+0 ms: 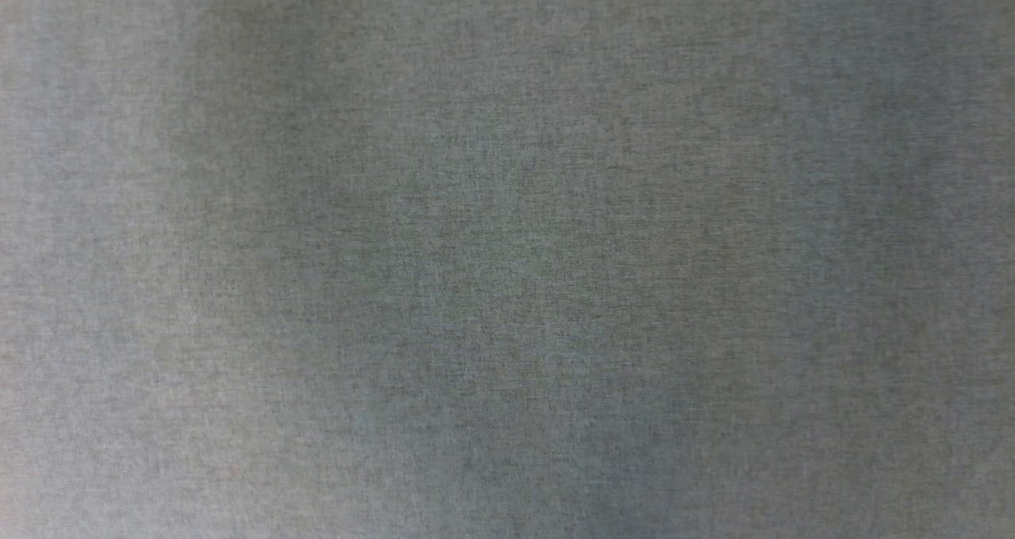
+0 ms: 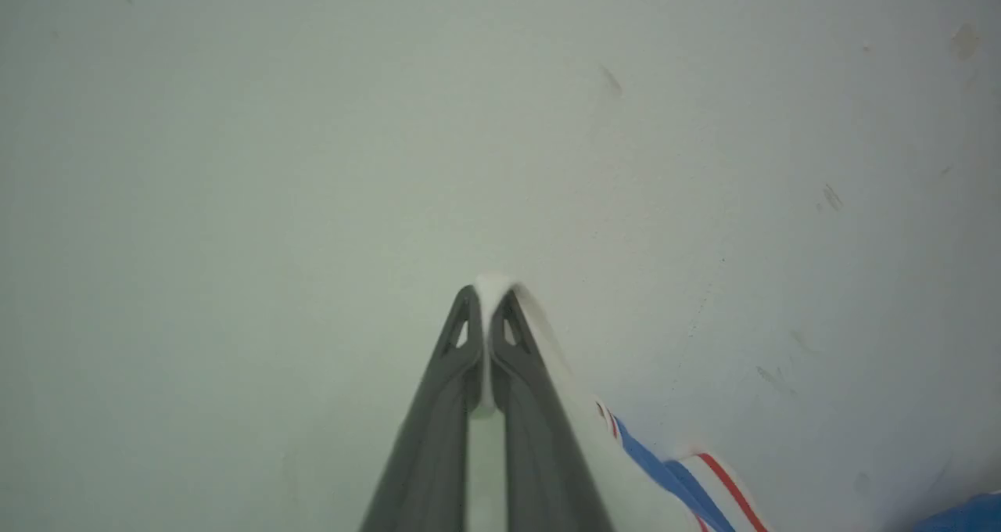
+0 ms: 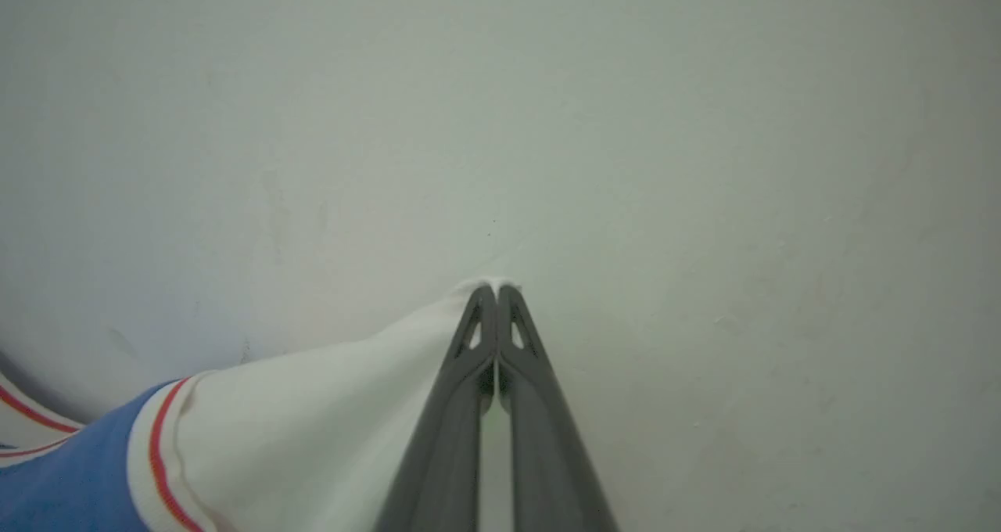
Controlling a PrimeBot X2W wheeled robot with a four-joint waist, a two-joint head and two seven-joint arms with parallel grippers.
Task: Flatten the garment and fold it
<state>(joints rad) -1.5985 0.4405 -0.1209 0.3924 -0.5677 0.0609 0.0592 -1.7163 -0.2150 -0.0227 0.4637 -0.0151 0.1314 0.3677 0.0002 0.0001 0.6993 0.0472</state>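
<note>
Left and right jaws both clamp the garment by its white sleeves. Spreading evenly, low over the bench, should flatten it.

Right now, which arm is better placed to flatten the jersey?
Right, marginally: right gripper, jaws shut, holds a broad white sleeve joined to the blue body; left gripper pinches a thin sleeve edge.

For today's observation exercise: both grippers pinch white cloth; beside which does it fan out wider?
The right gripper: there the garment spreads in a wide white fan; at the left gripper it is a narrow strip.
</note>
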